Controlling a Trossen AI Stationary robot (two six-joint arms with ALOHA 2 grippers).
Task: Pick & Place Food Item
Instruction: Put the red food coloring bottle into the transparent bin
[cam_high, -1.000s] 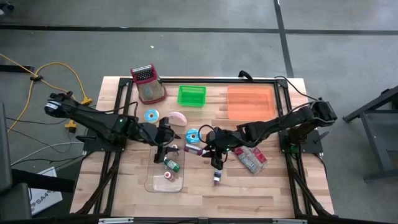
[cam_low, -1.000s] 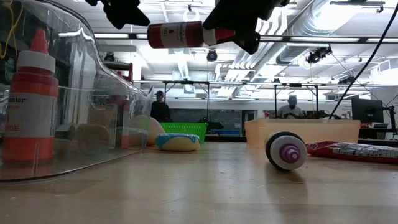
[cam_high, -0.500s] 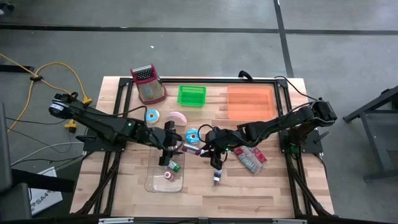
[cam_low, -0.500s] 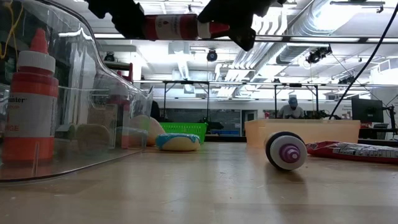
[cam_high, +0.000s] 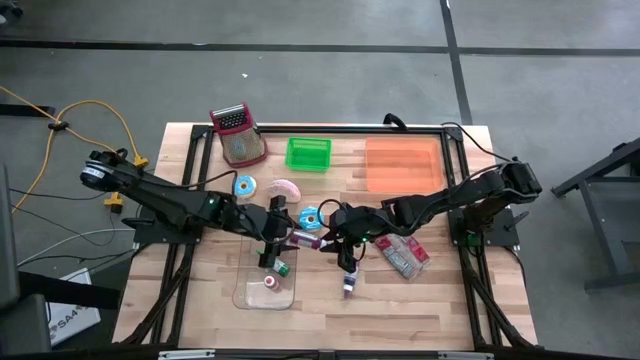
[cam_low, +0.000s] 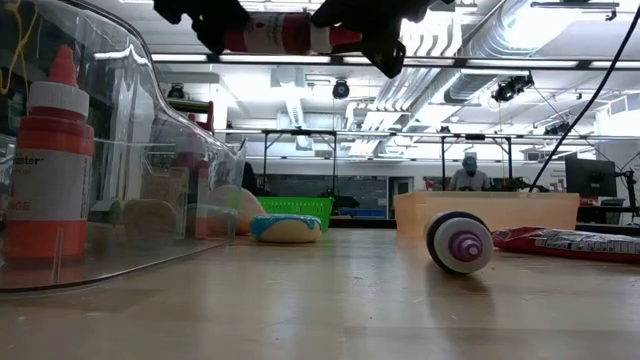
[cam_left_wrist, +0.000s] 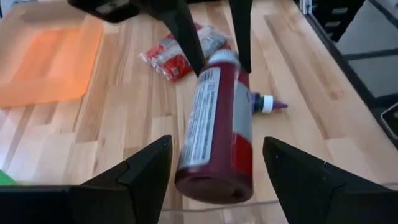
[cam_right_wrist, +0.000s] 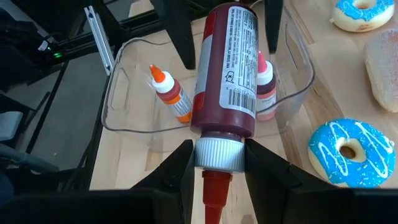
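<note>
Handover: my right gripper (cam_right_wrist: 214, 163) clamps the bottle (cam_right_wrist: 227, 68) at its cap; my left gripper (cam_left_wrist: 211, 165), wide open, straddles its base; next, close.

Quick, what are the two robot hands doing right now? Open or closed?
Left gripper: open, fingers on either side of the red sauce bottle, not squeezing it.
Right gripper: shut on the red sauce bottle's cap end.

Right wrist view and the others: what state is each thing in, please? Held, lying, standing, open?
Red bottle: held level in the air, capped.
Right gripper: shut on the red bottle's cap.
Left gripper: open, fingers either side of the bottle's base.
Bin: on the table, holding three small bottles.
Small bottles: two upright, the green one on its side, capped.
Purple-tipped bottle: lying on its side on the table.
</note>
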